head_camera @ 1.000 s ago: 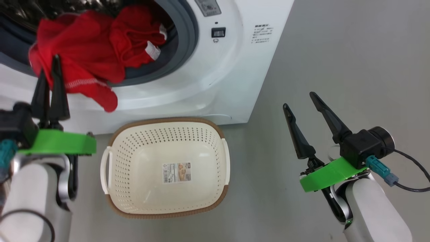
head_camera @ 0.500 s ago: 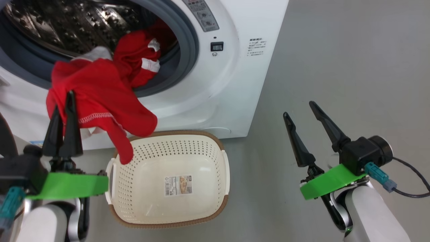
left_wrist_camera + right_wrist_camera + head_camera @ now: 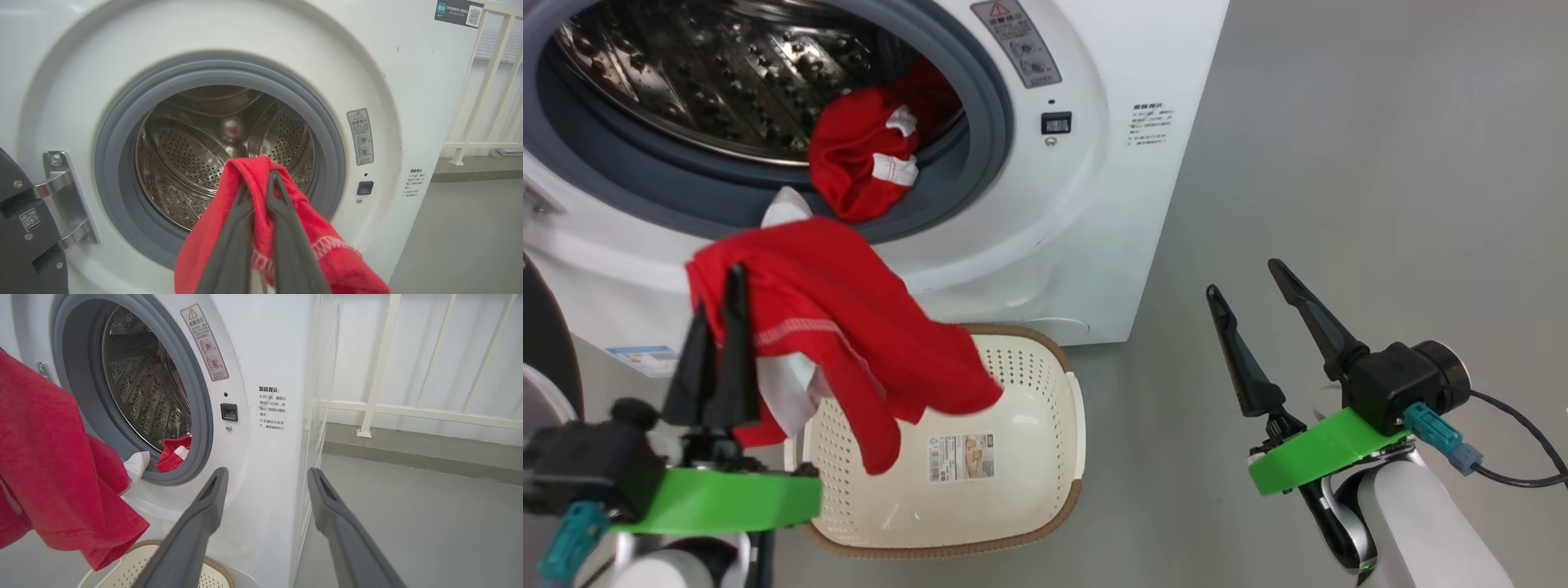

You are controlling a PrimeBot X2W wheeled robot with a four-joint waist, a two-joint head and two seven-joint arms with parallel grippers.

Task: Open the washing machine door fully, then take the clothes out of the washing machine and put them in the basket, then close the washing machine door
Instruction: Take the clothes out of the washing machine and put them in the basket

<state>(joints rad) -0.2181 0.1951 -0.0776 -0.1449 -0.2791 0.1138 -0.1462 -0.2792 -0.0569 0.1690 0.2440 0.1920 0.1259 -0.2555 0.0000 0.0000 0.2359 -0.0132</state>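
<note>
The washing machine [image 3: 1094, 204] stands with its steel drum [image 3: 192, 155] exposed; the washing machine door [image 3: 541, 343] shows only as a dark edge at far left. My left gripper [image 3: 719, 290] is shut on a red garment [image 3: 849, 327] with white trim, which hangs outside the drum over the left part of the basket [image 3: 1013, 506]. In the left wrist view the fingers [image 3: 282, 228] pinch that fabric [image 3: 327, 249]. A second red garment [image 3: 862, 163] lies on the grey rubber ring at the drum's mouth. My right gripper [image 3: 1243, 276] stands open and empty to the basket's right.
The basket sits on grey floor [image 3: 1380, 163] against the machine's front. A door hinge bracket [image 3: 61, 192] sticks out left of the opening. A white railing [image 3: 408, 412] runs behind the machine's right side. A blue label [image 3: 641, 358] is low on the machine's front.
My left gripper has drawn the red garment out of the drum and over the basket's left side. The other garment stayed at the drum's mouth. The right arm barely moved.
</note>
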